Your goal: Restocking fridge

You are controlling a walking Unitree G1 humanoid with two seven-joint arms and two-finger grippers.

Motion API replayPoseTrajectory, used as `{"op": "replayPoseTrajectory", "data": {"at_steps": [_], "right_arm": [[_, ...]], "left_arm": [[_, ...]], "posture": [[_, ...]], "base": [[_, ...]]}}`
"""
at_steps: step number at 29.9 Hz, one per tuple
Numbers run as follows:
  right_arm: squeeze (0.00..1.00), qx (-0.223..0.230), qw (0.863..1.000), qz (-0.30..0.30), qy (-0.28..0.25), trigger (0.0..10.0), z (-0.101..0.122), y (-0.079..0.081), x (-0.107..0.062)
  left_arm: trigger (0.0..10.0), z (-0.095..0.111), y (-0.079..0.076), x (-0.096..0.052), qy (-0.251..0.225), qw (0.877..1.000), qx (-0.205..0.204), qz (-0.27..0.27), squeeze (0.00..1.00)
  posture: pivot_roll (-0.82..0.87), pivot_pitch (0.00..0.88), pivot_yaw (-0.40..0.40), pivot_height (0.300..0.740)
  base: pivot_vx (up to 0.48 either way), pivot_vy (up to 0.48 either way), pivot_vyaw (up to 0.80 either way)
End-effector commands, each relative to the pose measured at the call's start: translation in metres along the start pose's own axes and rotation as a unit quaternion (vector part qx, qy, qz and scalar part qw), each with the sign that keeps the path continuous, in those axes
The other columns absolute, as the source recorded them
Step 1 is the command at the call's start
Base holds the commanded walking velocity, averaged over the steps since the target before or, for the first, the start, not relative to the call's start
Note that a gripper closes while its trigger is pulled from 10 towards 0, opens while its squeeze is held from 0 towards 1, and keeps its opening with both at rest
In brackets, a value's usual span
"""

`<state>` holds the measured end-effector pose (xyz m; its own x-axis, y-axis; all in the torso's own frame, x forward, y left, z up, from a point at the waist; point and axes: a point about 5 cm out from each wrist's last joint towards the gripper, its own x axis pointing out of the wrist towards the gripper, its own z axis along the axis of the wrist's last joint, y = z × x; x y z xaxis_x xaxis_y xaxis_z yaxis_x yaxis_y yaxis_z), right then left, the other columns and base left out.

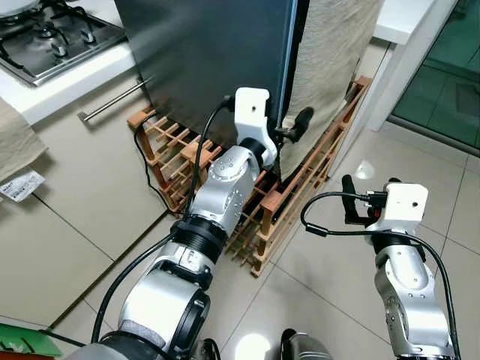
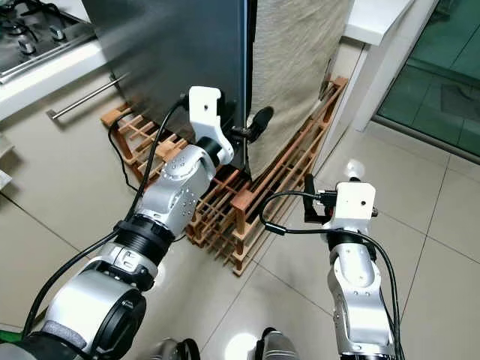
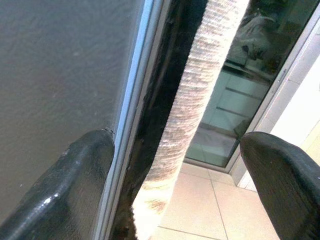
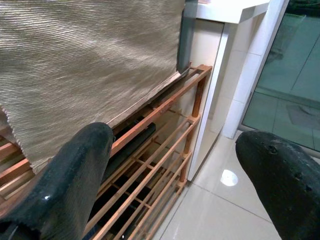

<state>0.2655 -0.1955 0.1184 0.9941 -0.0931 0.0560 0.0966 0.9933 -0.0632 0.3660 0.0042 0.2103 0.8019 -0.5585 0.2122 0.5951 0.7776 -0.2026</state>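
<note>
Left gripper [image 3: 175,185] spread wide at the right edge of the fridge door [image 1: 210,60], one finger [image 3: 75,175] touching the dark door face, the other out in the air, holding nothing; between them the dark gap and a hanging beige ribbed cloth [image 3: 195,100]. Right gripper [image 4: 175,175] also wide open and empty, well above the tiled floor [image 1: 330,262], just beside the outer end of the rack. Tall dark fridge straight ahead, door apparently ajar by a narrow gap. Beige cloth [image 1: 330,52] draped down just right of the door edge. Wooden lattice rack [image 1: 262,217] on the floor at the fridge's foot. White counter with gas hob [image 1: 52,37] off to the left, drawer bar handle [image 1: 112,101] beneath it. Glass door [image 1: 442,75] at far right.
</note>
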Motion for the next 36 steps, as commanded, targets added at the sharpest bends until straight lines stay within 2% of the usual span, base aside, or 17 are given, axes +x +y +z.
{"op": "replayPoseTrajectory", "data": {"at_steps": [1,3,4,5,7,9,12,14,16,20,21,22,24,28,33,36], "right_arm": [[0.00,0.005,1.000,-0.008,-0.008,10.0,0.005,-0.002,0.004],[0.00,0.004,1.000,-0.018,-0.024,10.0,0.011,-0.006,0.008],[0.00,0.004,1.000,-0.018,-0.024,10.0,0.011,-0.006,0.008],[0.00,0.004,0.999,-0.033,-0.034,10.0,0.016,-0.012,0.007],[0.00,0.001,0.998,-0.045,-0.041,10.0,0.020,-0.016,0.002],[0.00,-0.006,0.998,-0.049,-0.046,10.0,0.022,-0.020,-0.002],[0.00,-0.022,0.996,-0.060,-0.063,10.0,0.030,-0.028,-0.007],[0.00,-0.033,0.994,-0.067,-0.076,10.0,0.036,-0.033,-0.008],[0.00,-0.042,0.993,-0.075,-0.086,10.0,0.040,-0.037,-0.007],[0.00,-0.046,0.994,-0.071,-0.073,10.0,0.036,-0.036,0.000],[0.00,-0.044,0.994,-0.070,-0.068,10.0,0.034,-0.035,0.003],[0.00,-0.038,0.995,-0.060,-0.066,10.0,0.033,-0.029,0.010],[0.00,-0.033,0.997,-0.043,-0.063,10.0,0.032,-0.021,0.016],[0.00,-0.027,0.997,-0.030,-0.059,10.0,0.029,-0.013,0.018],[0.00,-0.027,0.998,-0.028,-0.047,10.0,0.022,-0.013,0.020],[0.00,-0.021,0.999,-0.004,-0.043,10.0,0.019,-0.007,0.021]], "left_arm": [[10.0,0.004,-0.035,-0.002,-0.027,0.998,-0.043,-0.045,0.00],[10.0,0.013,-0.011,-0.024,-0.047,0.998,-0.024,-0.020,0.00],[10.0,0.013,-0.011,-0.024,-0.047,0.998,-0.024,-0.020,0.00],[10.0,0.020,0.002,-0.039,-0.062,0.998,-0.004,0.000,0.00],[10.0,0.021,0.013,-0.053,-0.069,0.997,0.030,0.015,0.00],[10.0,0.016,0.025,-0.064,-0.061,0.996,0.051,0.040,0.00],[10.0,0.000,0.053,-0.097,-0.027,0.993,0.061,0.098,0.00],[10.0,-0.005,0.059,-0.116,-0.022,0.990,0.069,0.118,0.00],[10.0,-0.009,0.057,-0.128,-0.016,0.989,0.066,0.128,0.00],[10.0,-0.011,0.055,-0.126,-0.015,0.989,0.042,0.142,0.00],[10.0,-0.010,0.054,-0.121,-0.016,0.989,0.039,0.143,0.00],[10.0,-0.006,0.053,-0.110,-0.024,0.989,0.041,0.143,0.00],[10.0,-0.002,0.055,-0.105,-0.024,0.987,0.051,0.154,0.00],[10.0,0.003,0.060,-0.103,-0.025,0.984,0.046,0.168,0.00],[10.0,0.005,0.063,-0.097,-0.022,0.982,0.049,0.181,0.00],[10.0,0.007,0.062,-0.093,-0.024,0.981,0.052,0.185,0.00]], "posture": [[-0.20,0.106,0.073,0.740],[-0.18,0.083,0.065,0.740],[-0.18,0.083,0.065,0.740],[-0.17,0.069,0.057,0.740],[-0.15,0.053,0.049,0.740],[-0.14,0.037,0.041,0.740],[-0.14,0.025,0.037,0.740],[-0.14,0.023,0.033,0.740],[-0.13,0.021,0.027,0.740],[-0.13,0.020,0.021,0.740],[-0.13,0.019,0.016,0.740],[-0.13,0.018,0.017,0.740],[-0.13,0.019,0.020,0.740],[-0.14,0.024,0.025,0.740],[-0.13,0.029,0.025,0.740],[-0.14,0.029,0.027,0.740]], "base": [[0.000,0.000,0.00],[0.000,0.000,0.00],[0.000,0.000,0.00],[0.000,0.000,0.00],[0.000,0.000,0.00],[0.000,0.000,0.00],[0.000,0.000,0.00],[0.000,0.000,0.00],[0.000,0.000,0.00],[0.000,0.000,-0.15],[0.000,0.000,-0.64],[0.000,0.000,-0.64],[0.000,0.000,-0.63],[0.000,0.000,-0.63],[0.000,0.000,-0.62],[0.000,0.000,-0.21]]}}
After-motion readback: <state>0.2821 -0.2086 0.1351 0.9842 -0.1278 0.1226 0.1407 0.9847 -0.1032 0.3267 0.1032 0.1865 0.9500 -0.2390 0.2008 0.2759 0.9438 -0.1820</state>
